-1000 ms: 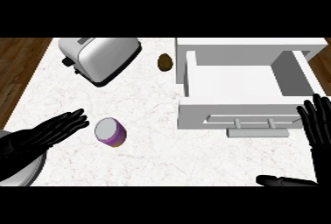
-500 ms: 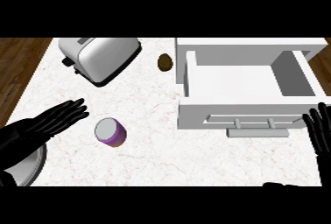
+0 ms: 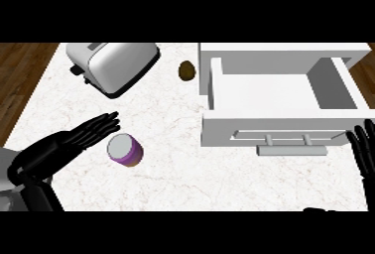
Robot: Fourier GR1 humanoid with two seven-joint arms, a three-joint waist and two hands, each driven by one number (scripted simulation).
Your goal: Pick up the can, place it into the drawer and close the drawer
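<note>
A purple can (image 3: 124, 150) with a grey lid stands on the white marble counter, left of centre. My left hand (image 3: 62, 148) lies just left of it, fingers straight and reaching toward the can's upper left, not touching it. The white drawer (image 3: 282, 101) stands pulled out at the right, its inside bare, with a handle (image 3: 291, 143) on its front. My right hand (image 3: 364, 151) shows at the right edge beside the drawer front, fingers up and straight.
A silver toaster (image 3: 111, 64) sits at the back left. A small brown oval object (image 3: 187, 70) lies between the toaster and the drawer. Dark wood floor borders the counter at the left and right.
My left hand has moved up and to the right, closer to the can. My right hand has slid down and outward toward the right edge.
</note>
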